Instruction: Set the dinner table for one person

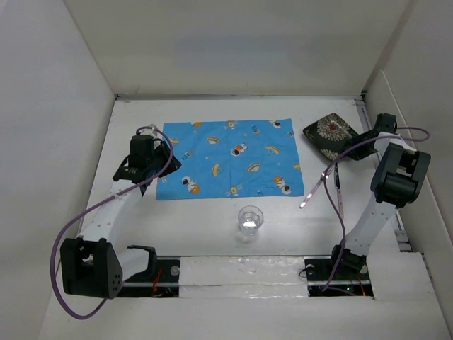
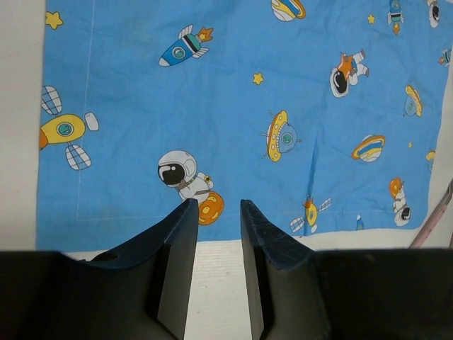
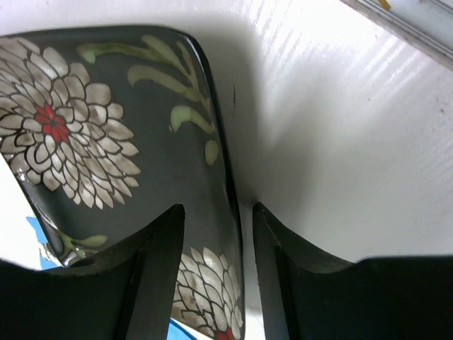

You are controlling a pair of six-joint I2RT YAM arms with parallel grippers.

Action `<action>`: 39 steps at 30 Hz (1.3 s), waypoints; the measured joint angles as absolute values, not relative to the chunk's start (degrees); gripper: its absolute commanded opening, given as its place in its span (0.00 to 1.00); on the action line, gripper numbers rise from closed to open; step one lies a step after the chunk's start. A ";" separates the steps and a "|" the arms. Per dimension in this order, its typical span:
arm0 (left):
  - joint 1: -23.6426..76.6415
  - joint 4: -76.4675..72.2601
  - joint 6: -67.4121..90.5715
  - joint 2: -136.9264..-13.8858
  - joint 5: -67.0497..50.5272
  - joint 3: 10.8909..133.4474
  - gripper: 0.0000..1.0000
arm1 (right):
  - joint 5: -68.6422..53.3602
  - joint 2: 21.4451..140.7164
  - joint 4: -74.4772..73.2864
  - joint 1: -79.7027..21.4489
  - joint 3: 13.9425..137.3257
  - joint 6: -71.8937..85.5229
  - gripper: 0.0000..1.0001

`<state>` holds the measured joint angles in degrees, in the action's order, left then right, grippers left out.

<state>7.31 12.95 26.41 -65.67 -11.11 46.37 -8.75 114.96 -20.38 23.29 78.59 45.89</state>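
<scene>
The white dinner table (image 1: 191, 227) carries a blue cartoon-print mat (image 1: 230, 159) at its centre. A dark square plate with white flowers (image 1: 327, 133) sits just past the mat's far right corner. My right gripper (image 1: 352, 139) is open at the plate's right edge. In the right wrist view the plate's rim (image 3: 225, 177) runs between the jaws (image 3: 218, 212), one finger over the plate and one outside it. My left gripper (image 1: 168, 161) is open and empty at the mat's left edge (image 2: 218, 207). A clear glass (image 1: 250, 218) stands in front of the mat.
Two thin pink utensils (image 1: 315, 190) lie on the table right of the mat, under the right arm's purple cable; one shows in the left wrist view (image 2: 433, 218). White walls close in the table at the left, back and right.
</scene>
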 measured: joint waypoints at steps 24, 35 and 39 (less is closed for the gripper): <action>7.05 12.99 25.32 -67.18 -3.33 48.73 0.13 | -9.63 110.48 -19.27 20.93 79.13 52.66 0.00; 7.09 13.78 25.23 -71.77 -6.35 58.85 0.12 | -21.52 94.50 -2.15 21.17 71.88 52.88 0.00; 7.14 14.96 24.51 -72.58 -6.68 61.41 0.13 | -29.69 93.08 0.21 17.69 71.53 50.59 0.00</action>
